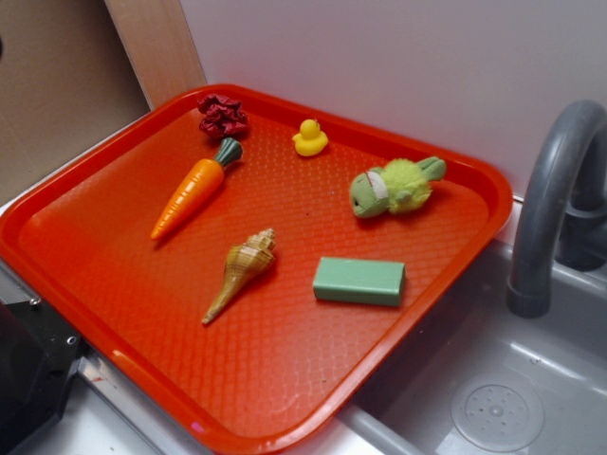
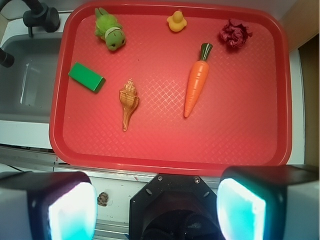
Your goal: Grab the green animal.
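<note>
The green animal [image 1: 394, 187] is a small plush with a dull-green head, a fuzzy lime body and a whitish face patch. It lies on its side near the far right edge of the red tray [image 1: 285, 370]. In the wrist view the green animal [image 2: 110, 30] sits in the tray's [image 2: 240, 135] top-left corner. My gripper [image 2: 157, 207] hangs high above the tray's near rim, far from the toy. It is open, its two pale pads wide apart with nothing between them. The exterior view does not show the gripper's fingers.
Also on the tray: a yellow duck [image 2: 176, 21], a carrot [image 2: 196, 82], a brown shell [image 2: 128, 102], a flat green block [image 2: 86, 77] and a dark red crumpled item [image 2: 235, 34]. A grey sink [image 1: 493, 379] with its faucet [image 1: 550, 199] lies beside the tray's toy side.
</note>
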Robot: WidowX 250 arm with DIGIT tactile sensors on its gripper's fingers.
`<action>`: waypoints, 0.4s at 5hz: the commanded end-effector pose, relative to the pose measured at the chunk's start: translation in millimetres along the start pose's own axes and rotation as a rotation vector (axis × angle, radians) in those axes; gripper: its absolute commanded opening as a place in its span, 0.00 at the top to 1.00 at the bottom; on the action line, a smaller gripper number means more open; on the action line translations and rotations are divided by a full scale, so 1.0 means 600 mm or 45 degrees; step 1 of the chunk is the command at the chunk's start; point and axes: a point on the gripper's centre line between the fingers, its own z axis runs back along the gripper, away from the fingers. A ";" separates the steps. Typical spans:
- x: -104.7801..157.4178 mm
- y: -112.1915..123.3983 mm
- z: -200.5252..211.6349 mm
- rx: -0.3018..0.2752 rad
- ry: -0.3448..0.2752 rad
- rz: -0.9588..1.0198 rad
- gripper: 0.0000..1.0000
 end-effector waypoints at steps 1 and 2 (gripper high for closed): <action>0.000 0.000 0.000 0.000 0.000 0.000 0.00; 0.037 -0.009 0.006 0.021 -0.065 -0.073 0.00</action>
